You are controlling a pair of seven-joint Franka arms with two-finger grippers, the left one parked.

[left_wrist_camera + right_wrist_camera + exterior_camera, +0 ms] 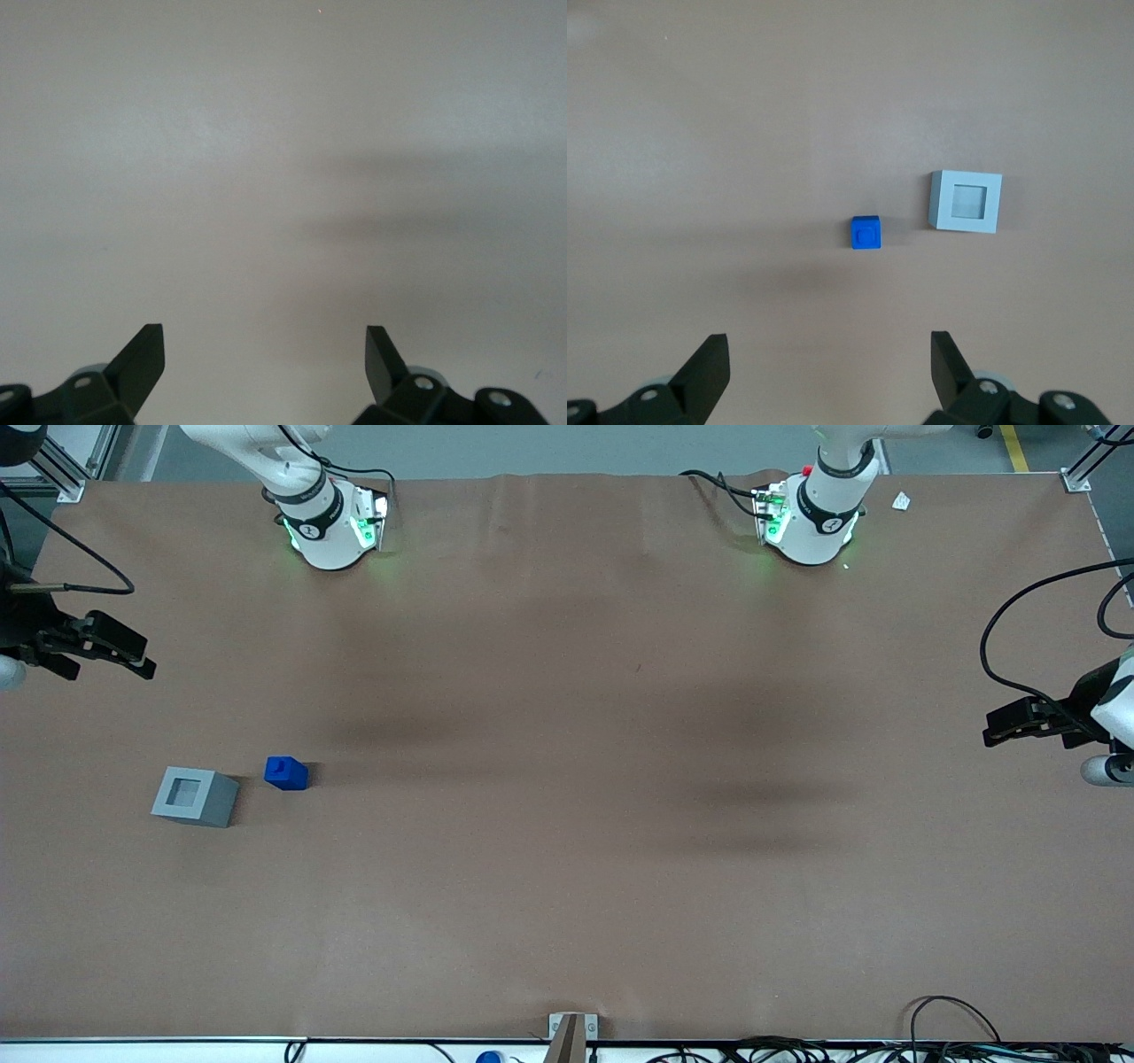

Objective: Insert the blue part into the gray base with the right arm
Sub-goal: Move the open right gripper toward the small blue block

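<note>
My claw (826, 361) hangs high, fingers spread apart, holding nothing. Blue part (866, 233) upright on surface (567, 868), stub up, near gray base (966, 202), not touching.

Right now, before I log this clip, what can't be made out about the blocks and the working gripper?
- Light gray plastic base: how deep its square hole goes; both views look down into it.
- Small bright blue plastic part: its underside, resting on the brown table.
- Black two-finger gripper, open high above both blocks: its body is cut off by the wrist view's edge.
</note>
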